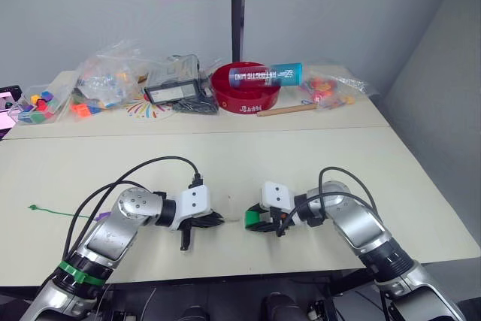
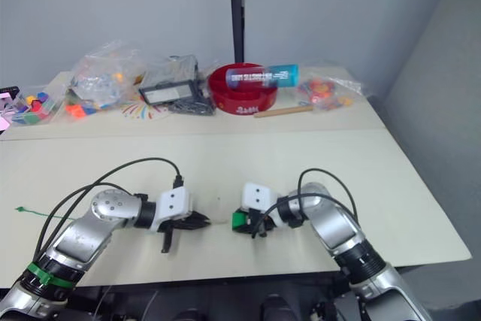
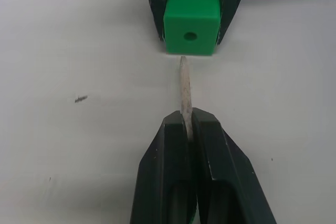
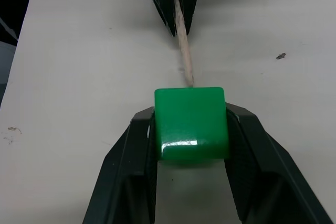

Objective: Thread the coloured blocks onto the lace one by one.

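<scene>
Light in here is pretty even and bright, coming from overhead, so the bench (image 1: 225, 155) looks pale with only soft shadows tucked under the arms. Head views are sharp enough, a bit washed out toward the far wall. Up close, the green cube (image 4: 191, 123) has a small white glare patch along its near edge, and the black pincer fingers (image 3: 220, 182) nearest the lens go soft.

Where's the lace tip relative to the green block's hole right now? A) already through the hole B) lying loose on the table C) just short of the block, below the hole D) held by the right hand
C: in the left wrist view the lace tip, pinched in the left hand, ends just under the hole in the green block held by the right hand.
</scene>
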Tool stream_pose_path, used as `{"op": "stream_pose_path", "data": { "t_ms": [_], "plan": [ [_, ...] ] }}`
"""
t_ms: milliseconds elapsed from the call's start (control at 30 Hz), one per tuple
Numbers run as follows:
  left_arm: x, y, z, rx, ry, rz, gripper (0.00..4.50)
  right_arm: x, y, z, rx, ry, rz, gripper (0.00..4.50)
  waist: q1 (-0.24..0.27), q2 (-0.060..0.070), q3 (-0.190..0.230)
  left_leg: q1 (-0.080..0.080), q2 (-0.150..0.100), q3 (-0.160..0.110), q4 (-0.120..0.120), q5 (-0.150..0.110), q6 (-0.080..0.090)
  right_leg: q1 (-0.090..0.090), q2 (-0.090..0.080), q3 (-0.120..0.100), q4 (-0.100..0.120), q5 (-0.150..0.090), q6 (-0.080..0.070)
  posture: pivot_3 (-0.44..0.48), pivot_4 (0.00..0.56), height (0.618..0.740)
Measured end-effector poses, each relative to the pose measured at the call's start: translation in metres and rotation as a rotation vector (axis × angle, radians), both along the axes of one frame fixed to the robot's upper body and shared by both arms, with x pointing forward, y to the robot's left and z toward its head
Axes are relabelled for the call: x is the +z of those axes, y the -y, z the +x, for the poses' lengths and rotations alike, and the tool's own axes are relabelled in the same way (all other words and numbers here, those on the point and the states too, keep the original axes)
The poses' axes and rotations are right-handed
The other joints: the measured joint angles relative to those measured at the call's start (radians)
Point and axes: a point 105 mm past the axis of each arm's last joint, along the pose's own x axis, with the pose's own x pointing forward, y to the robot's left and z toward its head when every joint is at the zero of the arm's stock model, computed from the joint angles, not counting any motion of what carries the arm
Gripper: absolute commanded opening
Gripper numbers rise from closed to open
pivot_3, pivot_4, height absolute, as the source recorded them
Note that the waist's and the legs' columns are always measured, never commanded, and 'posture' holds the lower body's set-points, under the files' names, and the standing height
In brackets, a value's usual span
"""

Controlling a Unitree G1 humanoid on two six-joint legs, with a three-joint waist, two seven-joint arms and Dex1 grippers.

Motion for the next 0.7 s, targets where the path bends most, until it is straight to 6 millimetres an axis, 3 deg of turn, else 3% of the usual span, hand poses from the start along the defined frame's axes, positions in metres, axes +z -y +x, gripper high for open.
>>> {"op": "stream_pose_path", "data": {
  "t_ms": [700],
  "plan": [
    [0.011, 0.009, 0.002, 0.006, -0.028, 0.056, 0.00, 0.001, -0.004, -0.002, -0.049, -0.012, -0.004, 1.19, -0.002, 0.000, 0.000, 0.000, 0.000, 0.000, 0.000, 0.000, 0.000, 0.000, 0.001, 0.000, 0.000, -0.001, 0.002, 0.000, 0.150, 0.731]
  ]
}}
